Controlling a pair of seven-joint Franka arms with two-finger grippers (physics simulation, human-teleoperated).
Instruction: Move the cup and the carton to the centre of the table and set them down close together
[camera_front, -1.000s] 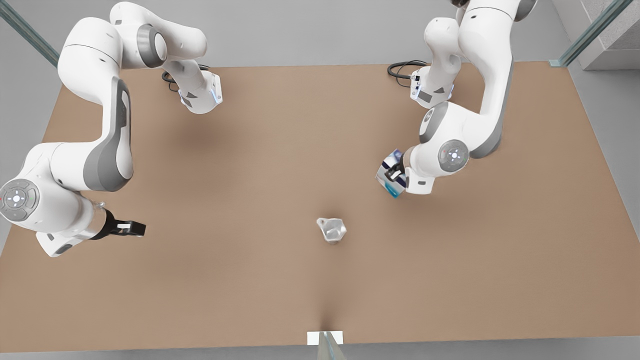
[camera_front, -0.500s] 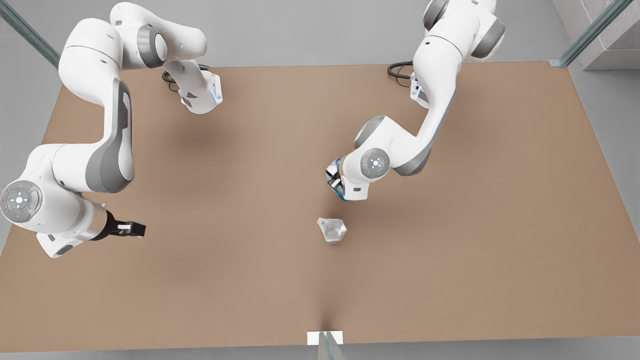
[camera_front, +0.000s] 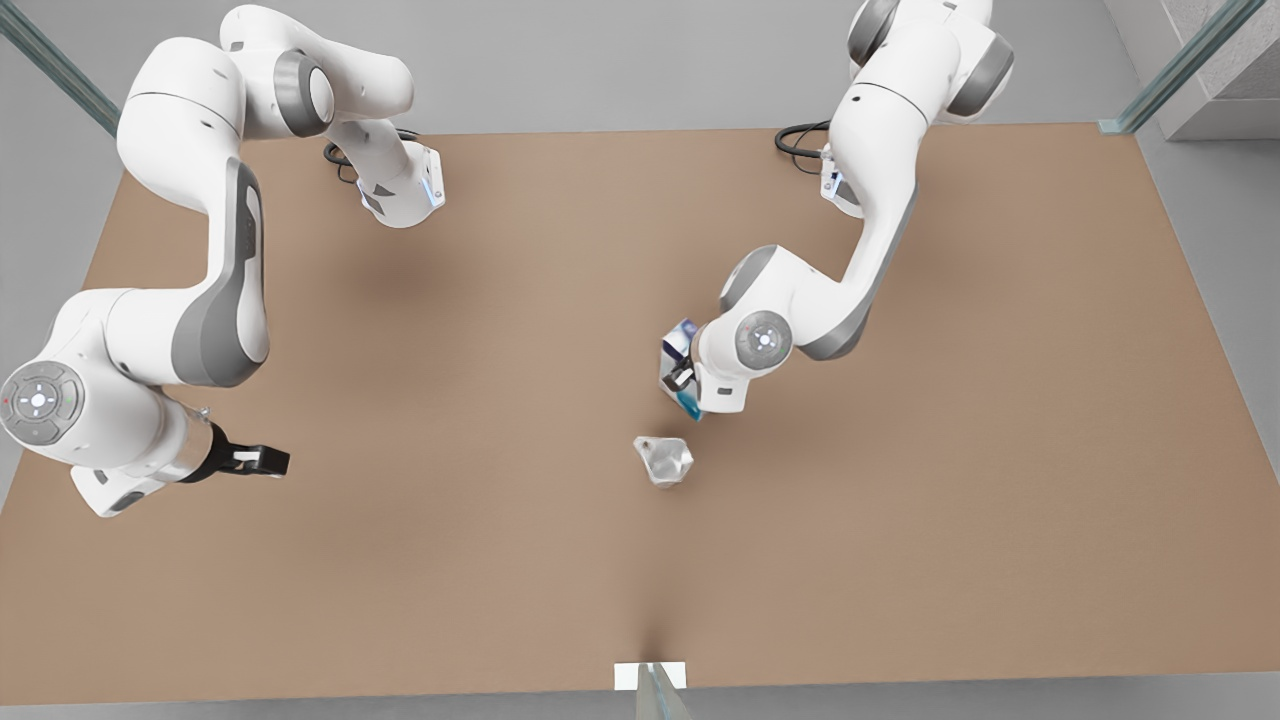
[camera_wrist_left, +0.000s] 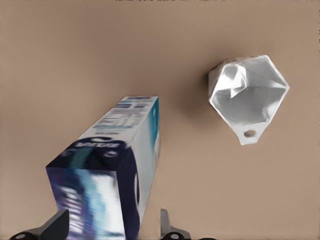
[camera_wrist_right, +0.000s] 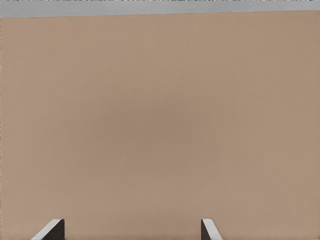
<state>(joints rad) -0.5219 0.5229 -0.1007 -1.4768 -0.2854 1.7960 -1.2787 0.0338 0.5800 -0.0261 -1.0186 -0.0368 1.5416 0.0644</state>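
The pale faceted cup (camera_front: 664, 460) sits near the middle of the light-brown table (camera_front: 480, 560); in the left wrist view the cup (camera_wrist_left: 247, 97) shows its open mouth. The blue, white and teal carton (camera_front: 680, 352) hangs tilted just behind the cup, a small gap apart, with my left gripper (camera_front: 684, 378) shut on it. In the left wrist view the carton (camera_wrist_left: 115, 165) runs out from between the fingers of my left gripper (camera_wrist_left: 111, 230). My right gripper (camera_front: 272, 460) waits open near the front view's left edge, and in its own wrist view the right gripper (camera_wrist_right: 132, 230) has bare table between its fingers.
Black cables (camera_front: 805, 135) lie at the table's far edge by the arm bases. A white tab with a glass strip (camera_front: 650, 680) sits at the near edge. Bare tabletop surrounds the cup on all other sides.
My left arm carried the carton from the front view's right toward the centre, ending just behind the cup. The cup and the right arm stayed still.
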